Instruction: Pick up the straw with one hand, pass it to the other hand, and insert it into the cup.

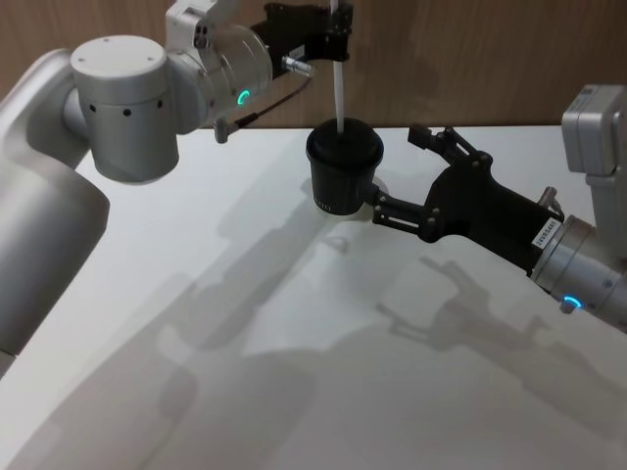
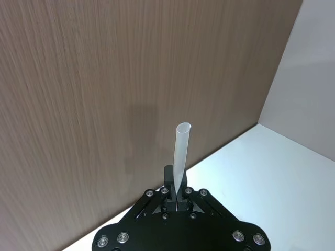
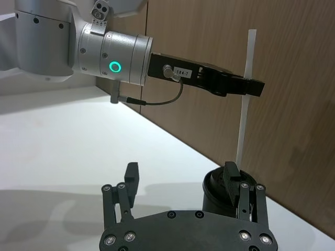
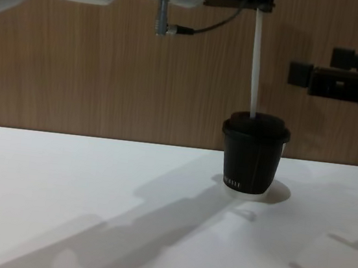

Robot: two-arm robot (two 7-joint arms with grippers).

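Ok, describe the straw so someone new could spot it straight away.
Start at the white table against the wood wall and find the black cup. Rising upright from its lid is the straw, held near its top by the left gripper: the one thin white stick here.

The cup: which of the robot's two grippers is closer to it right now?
The right gripper: its open fingers are raised above the table, to the right of the cup. The left gripper is up above the cup, shut on the straw, whose lower end meets the lid.

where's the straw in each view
head view: straw upright at top centre, lower end at the cup lid.
left wrist view: centre, rising from the left gripper.
right wrist view: right side, above the cup.
chest view: right of centre.
Shared landmark: the cup.
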